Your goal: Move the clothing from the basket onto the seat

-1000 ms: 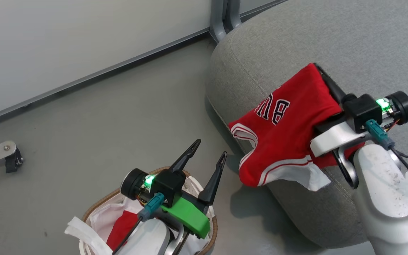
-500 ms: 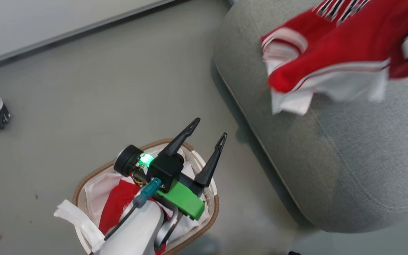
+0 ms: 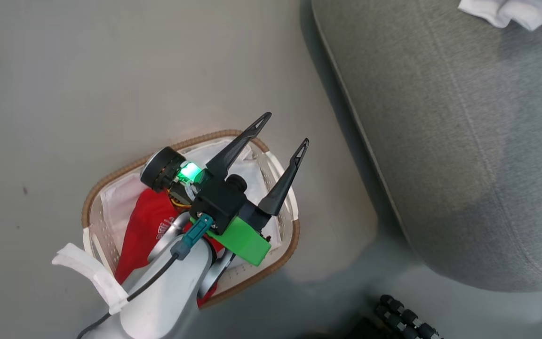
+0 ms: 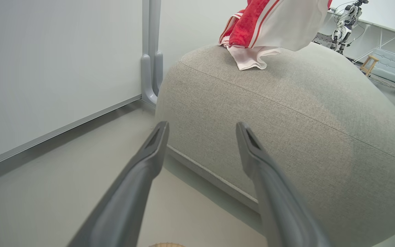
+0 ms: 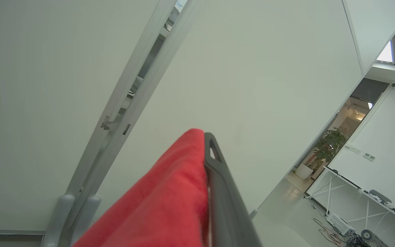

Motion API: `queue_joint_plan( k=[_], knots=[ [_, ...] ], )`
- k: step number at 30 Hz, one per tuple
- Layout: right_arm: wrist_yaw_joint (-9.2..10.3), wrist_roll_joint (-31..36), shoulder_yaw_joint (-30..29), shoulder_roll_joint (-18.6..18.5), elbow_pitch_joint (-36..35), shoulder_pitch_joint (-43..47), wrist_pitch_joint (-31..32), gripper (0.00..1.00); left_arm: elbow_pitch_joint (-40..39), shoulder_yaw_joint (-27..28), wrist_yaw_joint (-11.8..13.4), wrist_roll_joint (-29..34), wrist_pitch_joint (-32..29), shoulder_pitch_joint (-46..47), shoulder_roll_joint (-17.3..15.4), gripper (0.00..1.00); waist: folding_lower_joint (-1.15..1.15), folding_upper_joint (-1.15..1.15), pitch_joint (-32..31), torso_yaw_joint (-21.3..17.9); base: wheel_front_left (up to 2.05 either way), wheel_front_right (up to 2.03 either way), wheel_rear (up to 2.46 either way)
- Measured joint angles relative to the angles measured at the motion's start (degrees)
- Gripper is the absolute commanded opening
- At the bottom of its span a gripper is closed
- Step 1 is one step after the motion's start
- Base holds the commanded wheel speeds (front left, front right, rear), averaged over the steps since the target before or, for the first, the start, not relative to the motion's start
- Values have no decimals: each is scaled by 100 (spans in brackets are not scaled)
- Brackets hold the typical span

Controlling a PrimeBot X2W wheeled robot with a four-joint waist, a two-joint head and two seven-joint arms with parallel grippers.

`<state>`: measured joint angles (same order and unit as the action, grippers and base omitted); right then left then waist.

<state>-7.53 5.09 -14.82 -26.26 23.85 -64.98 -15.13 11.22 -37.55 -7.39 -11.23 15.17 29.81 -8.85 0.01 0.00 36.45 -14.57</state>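
Flooring of smooth pale grey is seen under the oval white perforated laundry basket with a brown woven rim, which is set near the rounded corner of the large grey fabric-upholstered seat. A red jersey with pale lettering is left lying in the basket's white cloth liner. The left claw is held spread and empty above the basket. A second red jersey with white trim is pinched in the pressed-together right claw and hung over the seat, its lower white edge resting on the cushion top. White wall panels and a grey metal post are seen behind the seat.
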Motion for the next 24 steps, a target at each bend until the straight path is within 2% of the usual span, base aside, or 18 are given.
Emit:
queue_joint_plan(
  k=[6,16,18,21,24],
  knots=[
    [0,172,-170,114,454,1,-1,0,-118,-8,0,80,1,127,-66,100,0,0,535,135,0,0,0],
    [0,220,-617,772,1013,643,-1,0,-255,27,0,209,0,165,-100,100,0,0,932,304,0,0,0],
    [0,249,-684,861,1070,761,-1,24,-260,22,0,223,0,165,-109,100,0,0,924,273,0,0,0],
    [0,253,-731,1018,1005,963,-1,98,-247,24,1,241,0,164,-122,100,0,0,866,224,0,0,0],
    [0,293,-694,1124,803,1282,-1,100,-236,23,1,241,1,153,-119,100,0,0,768,182,0,0,0]
  ],
)
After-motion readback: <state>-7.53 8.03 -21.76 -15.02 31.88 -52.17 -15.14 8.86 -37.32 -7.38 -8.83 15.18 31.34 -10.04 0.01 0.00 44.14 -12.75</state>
